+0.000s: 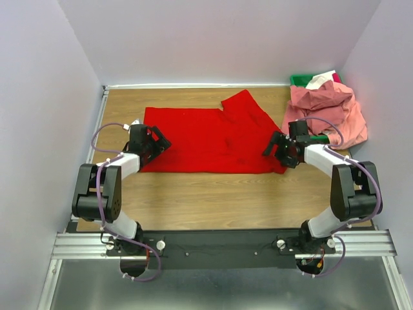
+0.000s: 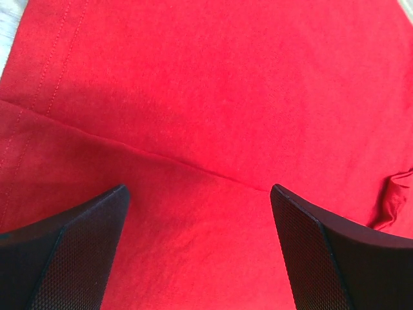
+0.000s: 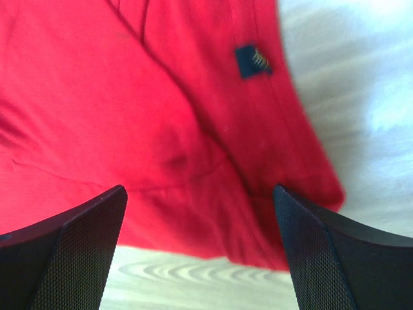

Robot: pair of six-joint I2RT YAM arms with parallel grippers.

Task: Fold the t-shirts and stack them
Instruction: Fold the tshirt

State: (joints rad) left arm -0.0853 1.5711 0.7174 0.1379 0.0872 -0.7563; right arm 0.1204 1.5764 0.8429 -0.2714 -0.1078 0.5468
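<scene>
On tabletop (image 1: 213, 194), red shirt (image 1: 200, 139) spread; left fingers (image 2: 77, 258) open at its left edge; right fingers (image 3: 71, 258) open at right edge; pink shirts (image 1: 329, 110) heaped far right.

The overhead view is evenly and softly lit, with only faint shadows cast onto the table (image 1: 213, 194). In the left wrist view the red t-shirt (image 2: 226, 97) is rendered sharply, its stitching resolved, and a soft shadow is seen toward 6 o'clock. The right wrist view is blurred throughout, and the table is washed out by glare toward 2 o'clock
</scene>
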